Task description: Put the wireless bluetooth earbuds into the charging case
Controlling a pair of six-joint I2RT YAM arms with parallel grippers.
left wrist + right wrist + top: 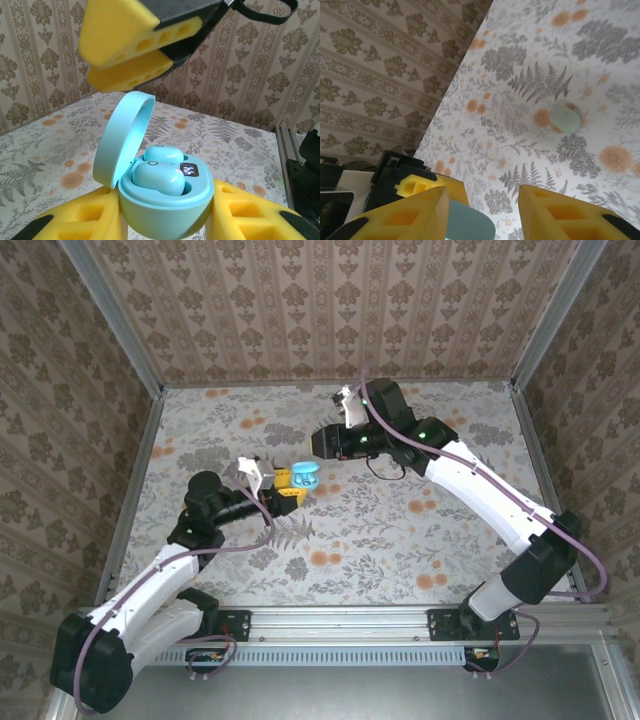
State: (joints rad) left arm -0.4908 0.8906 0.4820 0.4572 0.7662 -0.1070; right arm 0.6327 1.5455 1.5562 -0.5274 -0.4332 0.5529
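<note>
Left wrist view. Obs: charging case (165, 200) is clamped between the left jaws, one yellow pad (80, 220) touching each flank. Lid (122, 135) is open, standing upright on the view's left side.

Rec: Contents?

Obs: Two wireless bluetooth earbuds (159, 177), both teal, both inside the case, one well each. The nearer one lies with its long axis across the view. The farther one (162, 152) is tucked behind it, beside a small lit display (188, 170). Can't tell whether the near bud is pressed fully home; it looks a touch proud of the rim.

Rec: Right jaws?

Obs: Released, with nothing between them. From the left wrist they hang above the lid, up and to the left of the buds, clear of the case. The right wrist camera shows its own two pads (555, 215) spread, with the lid's edge (467, 225) low in the gap between them.

Rec: Top external?

Obs: Left arm (215, 505) reaches in from the left with the case (305, 477) at its tip. Right arm (480, 490) comes from the far right, its wrist just beyond the case. The left has the case; the right is the free one, and near.

Rec: So the coming move?

Obs: My read: any seating push or lid closing falls to the right jaws, coming down from above. The upright lid stands on their side of the buds, so that approach is tight.

Rec: Strays?

Obs: None on the counter (400, 530).
</note>
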